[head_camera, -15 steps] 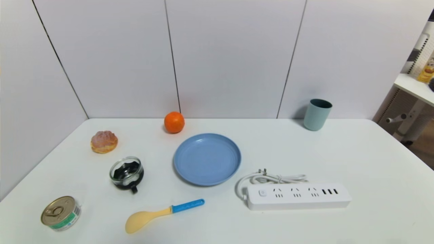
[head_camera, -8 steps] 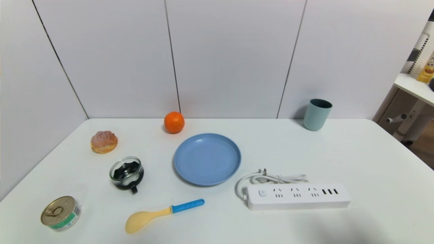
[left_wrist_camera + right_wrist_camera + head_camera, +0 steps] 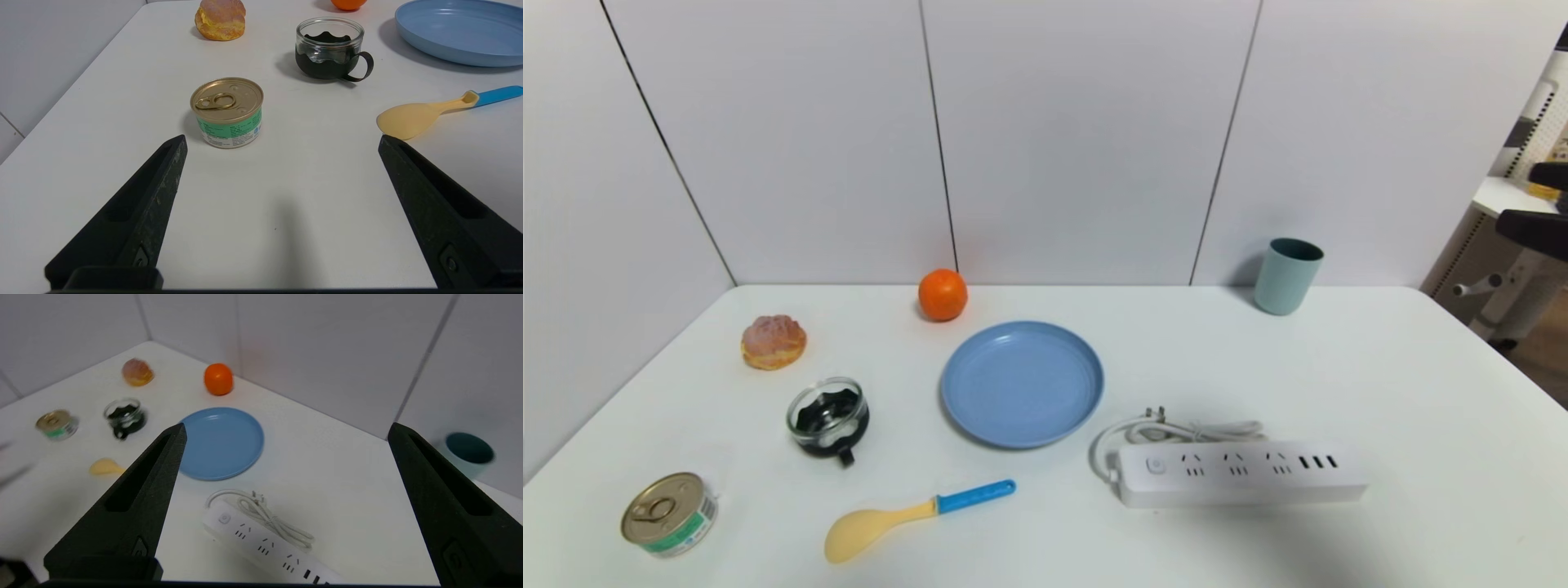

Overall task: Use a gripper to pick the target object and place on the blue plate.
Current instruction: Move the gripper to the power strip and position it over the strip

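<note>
The white power strip lies flat on the table at front right, its coiled cord bundled behind it; it also shows in the right wrist view. The blue plate sits empty at the table's middle, just left of the strip, and shows in the right wrist view as the blue plate. My right gripper hangs open, high above and to the right of the strip, and its dark fingers just enter the head view at the right edge. My left gripper is open, low over the front left table.
An orange and a teal cup stand by the back wall. A pastry, a glass cup with a black holder, a tin can and a yellow spoon with a blue handle lie on the left half.
The right gripper's dark fingers have come into the head view at the right edge, and a faint shadow has grown on the table near the strip. Nothing on the table has moved.
</note>
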Motion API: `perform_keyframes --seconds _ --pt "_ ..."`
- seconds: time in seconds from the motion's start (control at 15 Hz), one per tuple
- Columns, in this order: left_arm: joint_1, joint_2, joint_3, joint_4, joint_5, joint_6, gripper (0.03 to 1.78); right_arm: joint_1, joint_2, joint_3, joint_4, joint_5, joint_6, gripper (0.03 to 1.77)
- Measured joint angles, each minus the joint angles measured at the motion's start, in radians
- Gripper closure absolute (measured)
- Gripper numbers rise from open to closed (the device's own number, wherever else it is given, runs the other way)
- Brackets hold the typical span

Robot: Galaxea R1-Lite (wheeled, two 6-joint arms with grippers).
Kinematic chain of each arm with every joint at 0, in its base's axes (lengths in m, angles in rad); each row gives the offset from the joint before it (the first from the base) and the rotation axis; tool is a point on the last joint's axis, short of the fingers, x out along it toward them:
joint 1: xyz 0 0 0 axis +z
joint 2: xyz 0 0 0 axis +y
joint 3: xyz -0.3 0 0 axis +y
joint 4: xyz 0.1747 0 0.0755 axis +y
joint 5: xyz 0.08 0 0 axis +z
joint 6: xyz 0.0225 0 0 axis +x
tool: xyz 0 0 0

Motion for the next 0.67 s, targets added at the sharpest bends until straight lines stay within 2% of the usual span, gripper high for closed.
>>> perform_keyframes --seconds 0.2,0.27,0.33,0.4,0.53,0.67 --pt "0.000 0.000 0.000 0.000 0.000 0.000 0.12 -0.049 0.086 -0.010 0.018 0.320 -0.198 0.10" --pt "0.000 0.000 0.000 0.000 0.000 0.000 0.12 -0.055 0.115 -0.003 0.040 0.399 -0.277 0.10" --pt "0.000 0.000 0.000 0.000 0.000 0.000 0.12 -0.060 0.145 0.003 0.068 0.444 -0.364 0.10" --pt "0.000 0.000 0.000 0.000 0.000 0.000 0.12 -0.062 0.180 0.009 0.101 0.461 -0.465 0.10" --pt "0.000 0.000 0.000 0.000 0.000 0.000 0.12 -0.063 0.253 0.023 0.180 0.460 -0.670 0.10" --pt "0.000 0.000 0.000 0.000 0.000 0.000 0.12 -0.061 0.319 0.043 0.241 0.456 -0.824 0.10"
